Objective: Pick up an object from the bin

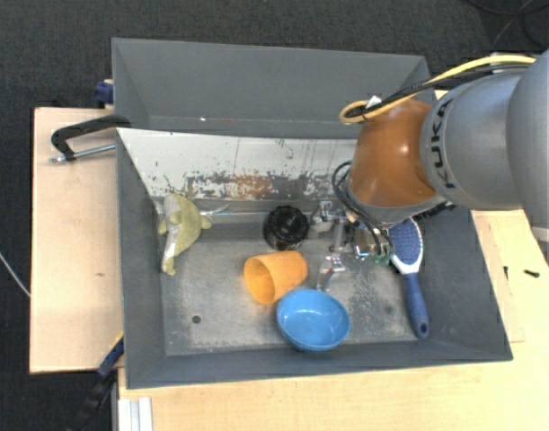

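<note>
My gripper (pixel 329 241) hangs low over the middle right of the bin, under the orange wrist cover. Its two metal fingers stand apart, with nothing between them. One fingertip (pixel 331 269) sits just right of an orange cup (pixel 274 277) lying on its side, and just above a blue bowl (pixel 313 320) near the front wall. The other fingertip (pixel 324 212) is right of a black round object (pixel 285 226). A blue brush with white bristles (pixel 409 257) lies right of the gripper, its handle pointing to the front.
A yellow-green soft thing (pixel 179 228) lies at the left wall, far from the gripper. The arm comes in from the right above the brush. Bare floor shows at the bin's front left.
</note>
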Motion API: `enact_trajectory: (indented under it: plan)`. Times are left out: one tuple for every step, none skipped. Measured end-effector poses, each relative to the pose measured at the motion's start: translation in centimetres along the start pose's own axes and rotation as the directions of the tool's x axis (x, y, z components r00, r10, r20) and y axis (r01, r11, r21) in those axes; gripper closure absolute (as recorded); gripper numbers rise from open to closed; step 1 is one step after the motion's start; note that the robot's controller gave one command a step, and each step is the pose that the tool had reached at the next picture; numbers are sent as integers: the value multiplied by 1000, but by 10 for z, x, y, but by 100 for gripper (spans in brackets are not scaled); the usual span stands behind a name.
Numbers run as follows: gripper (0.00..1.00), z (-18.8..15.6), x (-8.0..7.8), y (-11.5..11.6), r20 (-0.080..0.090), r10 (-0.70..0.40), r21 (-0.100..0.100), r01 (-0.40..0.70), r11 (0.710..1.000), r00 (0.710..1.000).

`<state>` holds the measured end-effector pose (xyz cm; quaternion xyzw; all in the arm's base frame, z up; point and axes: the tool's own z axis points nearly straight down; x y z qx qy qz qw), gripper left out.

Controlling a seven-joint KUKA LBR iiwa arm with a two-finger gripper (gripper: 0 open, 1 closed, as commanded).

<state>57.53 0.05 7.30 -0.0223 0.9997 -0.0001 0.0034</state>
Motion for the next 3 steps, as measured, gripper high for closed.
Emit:
enact_trajectory:
  plan:
    - [0,0,14,66,1,-150,-1,150,989,989]
    - [100,-2,12,66,5,-150,-1,150,989,989]
    - [100,-160,-3,94,9,-225,-1,225,974,974]
